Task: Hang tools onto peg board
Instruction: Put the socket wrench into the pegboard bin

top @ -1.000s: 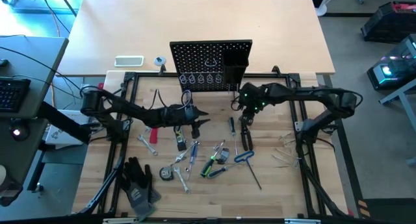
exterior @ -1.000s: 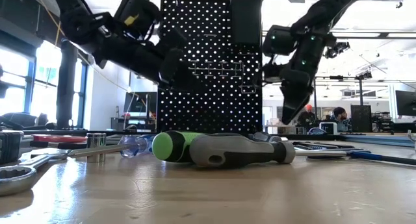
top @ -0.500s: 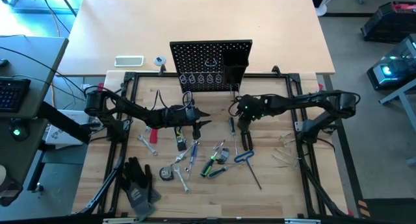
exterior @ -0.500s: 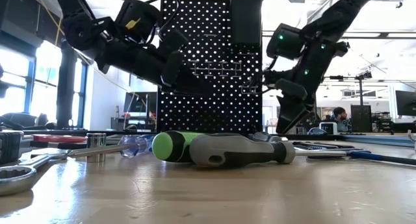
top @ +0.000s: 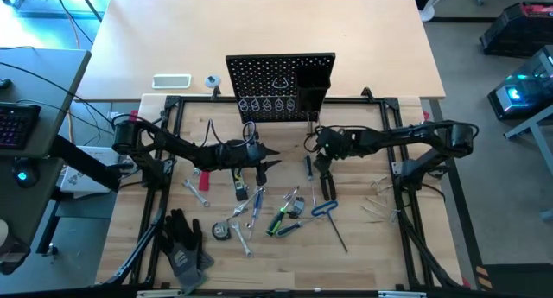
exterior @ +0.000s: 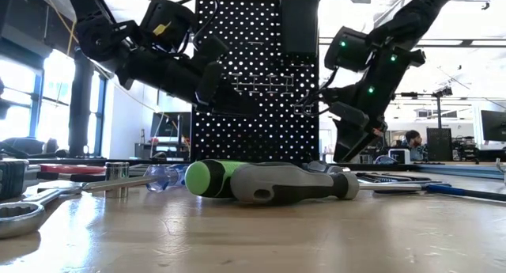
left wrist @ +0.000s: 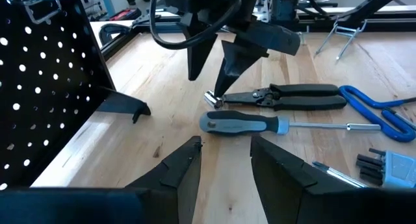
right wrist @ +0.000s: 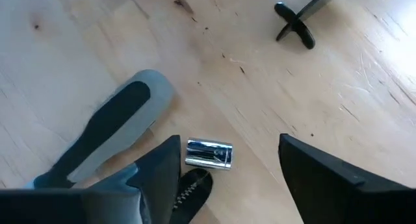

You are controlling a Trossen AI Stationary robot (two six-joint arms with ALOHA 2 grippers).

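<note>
Two arms are over the table and we go view by view. From the high view, the tools (top: 276, 207) lie scattered on the wood in front of the peg board (top: 280, 86), none hung yet as far as we can tell. The right gripper (top: 320, 164) sits low just past the board's foot, over the black pliers (top: 325, 184) and a grey-handled screwdriver (top: 308, 170). The left gripper (top: 266, 157) waits nearby, to the left of them.

Low view: the right gripper (exterior: 348, 146) hangs close to the tabletop beside the peg board (exterior: 254, 75).

Left wrist view: the left gripper (left wrist: 224, 162) has its fingers partly apart with nothing between them. Beyond it the right one comes down at the pliers' (left wrist: 286, 96) nose.

Right wrist view: the right gripper (right wrist: 227, 165) is spread wide and empty, straddling a small shiny metal socket by the pliers' tip (right wrist: 209, 153), with the screwdriver handle (right wrist: 107, 136) alongside.

We reckon the pliers are stiff steel, a bit heavy, and slippery at the nose, so the rubbery handles look like the better grab.
</note>
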